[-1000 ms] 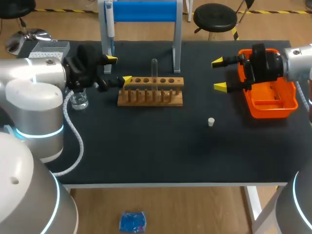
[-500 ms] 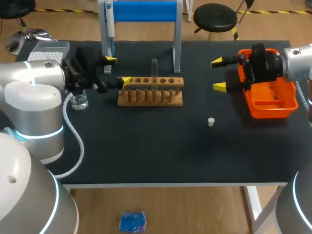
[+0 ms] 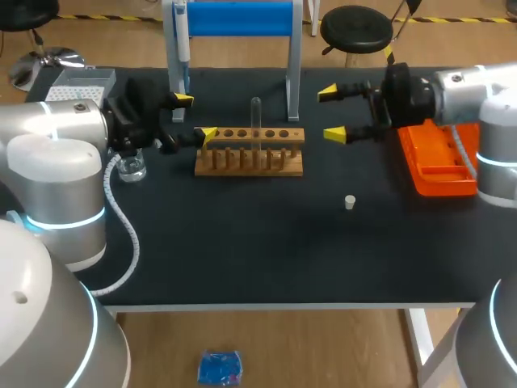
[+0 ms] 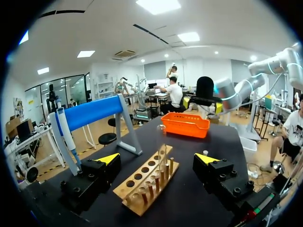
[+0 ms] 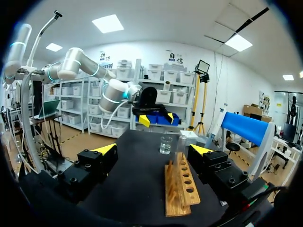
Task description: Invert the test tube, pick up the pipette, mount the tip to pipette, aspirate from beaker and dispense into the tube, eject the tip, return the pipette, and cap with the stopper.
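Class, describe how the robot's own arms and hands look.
The left arm and right arm are rounded silver-grey tubes with glowing light-blue joint rings. The left hand and right hand are black, blocky, yellow-tipped. A white ribbed hose runs along the left arm.

My right gripper (image 3: 331,113) moved away from the orange tray (image 3: 443,166) and toward the wooden rack (image 3: 249,152). A second ago its black body hung over the tray's left side, with the yellow tips well apart from the rack. Half a second ago it was still there. Since then the tips came near the rack's right end, just beside the blue stand's leg (image 3: 295,77). The tray's left side was uncovered, and my right arm (image 3: 464,90) swung in along the tray's far edge.
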Tool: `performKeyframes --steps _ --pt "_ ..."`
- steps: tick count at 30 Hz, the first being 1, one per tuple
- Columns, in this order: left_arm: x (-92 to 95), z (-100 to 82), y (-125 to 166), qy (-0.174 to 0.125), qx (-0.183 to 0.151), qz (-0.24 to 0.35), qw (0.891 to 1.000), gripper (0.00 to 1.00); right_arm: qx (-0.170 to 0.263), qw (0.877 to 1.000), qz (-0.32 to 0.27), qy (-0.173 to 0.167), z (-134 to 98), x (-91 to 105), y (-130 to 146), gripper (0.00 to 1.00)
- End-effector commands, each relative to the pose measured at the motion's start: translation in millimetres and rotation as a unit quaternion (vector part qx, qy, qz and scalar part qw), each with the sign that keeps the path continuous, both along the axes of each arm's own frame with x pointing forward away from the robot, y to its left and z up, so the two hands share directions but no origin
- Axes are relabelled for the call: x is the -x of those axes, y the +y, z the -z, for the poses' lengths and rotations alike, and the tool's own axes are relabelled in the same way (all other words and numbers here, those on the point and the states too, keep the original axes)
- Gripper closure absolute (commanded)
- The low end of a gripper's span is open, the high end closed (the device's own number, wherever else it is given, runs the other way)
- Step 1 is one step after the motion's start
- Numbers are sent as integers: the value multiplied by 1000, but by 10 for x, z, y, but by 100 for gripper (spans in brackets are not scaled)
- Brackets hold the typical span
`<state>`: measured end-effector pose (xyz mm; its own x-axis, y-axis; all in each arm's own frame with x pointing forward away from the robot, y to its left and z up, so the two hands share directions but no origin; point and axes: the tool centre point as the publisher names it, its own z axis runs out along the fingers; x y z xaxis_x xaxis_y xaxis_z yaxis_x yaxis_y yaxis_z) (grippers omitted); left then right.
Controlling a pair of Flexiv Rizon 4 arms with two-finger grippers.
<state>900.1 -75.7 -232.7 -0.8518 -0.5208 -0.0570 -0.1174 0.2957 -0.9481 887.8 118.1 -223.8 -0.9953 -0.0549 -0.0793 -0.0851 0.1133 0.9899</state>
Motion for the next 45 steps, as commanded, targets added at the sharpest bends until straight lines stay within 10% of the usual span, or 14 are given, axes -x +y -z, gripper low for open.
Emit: performKeyframes --steps 1,45 --pt "14 11 3 -2 2 -1 1000 0 -11 1000 -18 16 109 -212 248 0" --pt "14 11 3 -2 2 -1 1000 0 -54 995 -56 63 525 -634 1206 0"
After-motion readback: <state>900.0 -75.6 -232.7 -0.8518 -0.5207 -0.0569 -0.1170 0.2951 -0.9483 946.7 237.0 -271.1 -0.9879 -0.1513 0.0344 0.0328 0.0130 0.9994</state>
